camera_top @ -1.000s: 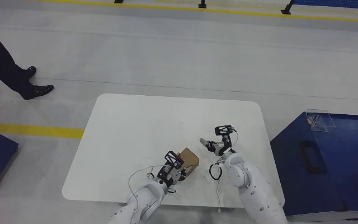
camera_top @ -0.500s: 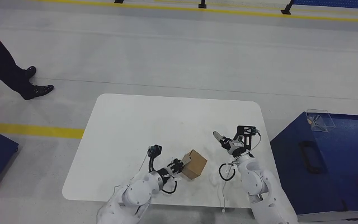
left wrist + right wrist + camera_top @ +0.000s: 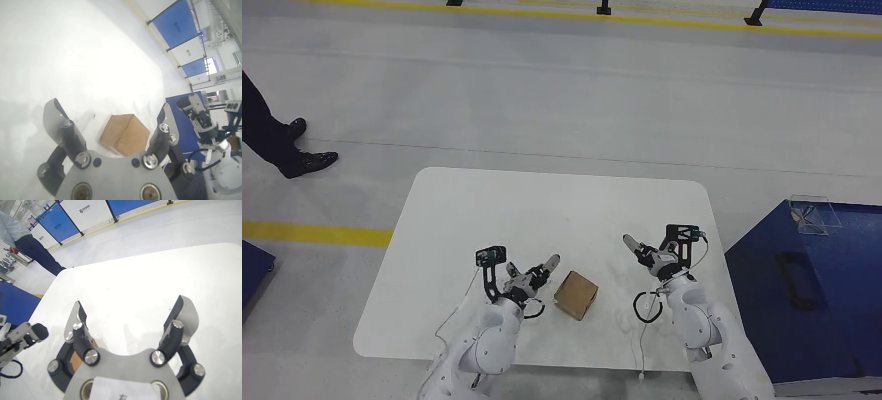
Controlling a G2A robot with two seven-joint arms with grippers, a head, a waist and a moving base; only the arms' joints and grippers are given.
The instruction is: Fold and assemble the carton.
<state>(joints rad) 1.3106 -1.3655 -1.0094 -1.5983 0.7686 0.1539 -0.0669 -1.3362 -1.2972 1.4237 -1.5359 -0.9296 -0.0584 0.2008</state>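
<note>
Since the small brown cardboard carton (image 3: 576, 295) sits closed as a cube on the white rounded table (image 3: 542, 210), folding looks near done. Left gripper (image 3: 532, 270) just beside the carton, fingers spread; right gripper (image 3: 642, 252) farther off its other side, also spread, both empty. Next, I judge: press any loose flap.

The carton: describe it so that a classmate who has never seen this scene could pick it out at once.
Find the white table with rounded corners. Near its edge by the robot, between the left gripper and the right gripper, closer to the left, sits the carton. It is a small closed box of brown cardboard, unlike the grey metal grippers beside it.
</note>
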